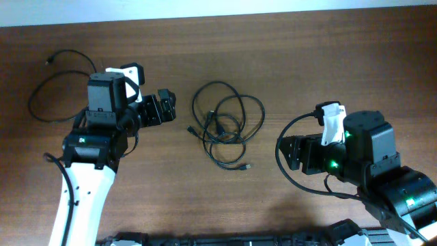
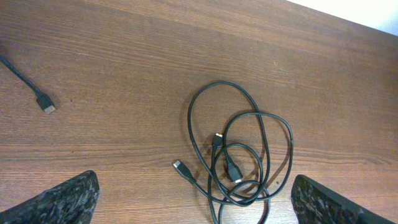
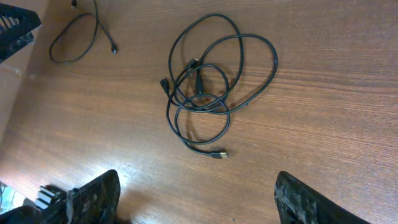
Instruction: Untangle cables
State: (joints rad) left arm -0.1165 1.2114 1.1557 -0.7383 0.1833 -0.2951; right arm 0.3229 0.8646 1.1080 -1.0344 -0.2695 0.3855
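A tangle of thin black cables [image 1: 226, 123] lies in the middle of the brown table, with plug ends sticking out at its left and bottom. It also shows in the left wrist view [image 2: 239, 155] and in the right wrist view [image 3: 208, 81]. One separate black cable [image 1: 58, 82] lies in a loop at the far left, also in the right wrist view [image 3: 78, 37]; its plug end shows in the left wrist view [image 2: 45, 102]. My left gripper [image 1: 164, 108] is open and empty, just left of the tangle. My right gripper [image 1: 293, 154] is open and empty, to the right of the tangle.
The wooden table [image 1: 287, 55] fills the view. A thick black arm wire [image 1: 290, 154] loops beside my right gripper. A dark object [image 3: 15, 28] sits at the top left corner of the right wrist view.
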